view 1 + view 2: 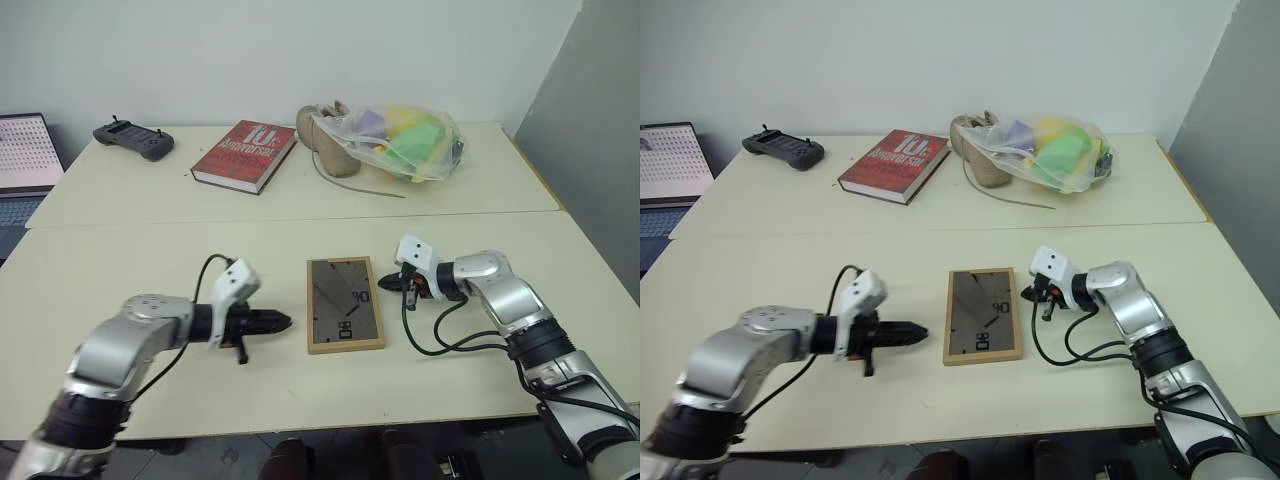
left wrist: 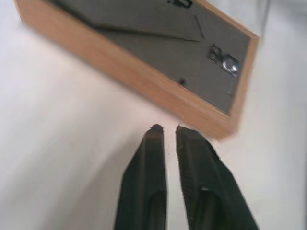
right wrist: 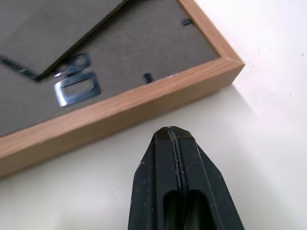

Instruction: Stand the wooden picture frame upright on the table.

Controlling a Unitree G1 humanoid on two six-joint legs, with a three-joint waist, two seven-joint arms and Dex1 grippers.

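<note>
The wooden picture frame (image 1: 345,304) lies flat, back panel up, on the near half of the table (image 1: 150,250), and there's bare tabletop all round it, with the left gripper (image 1: 283,322) just off its left edge and the right gripper (image 1: 387,285) just off its right edge (neither one touching the wood). The only crowding sits well away past the seam: a red book (image 1: 245,155), a plastic bag (image 1: 395,143) of stuff, a black controller (image 1: 134,140) and a laptop (image 1: 25,165) at the far left.
</note>
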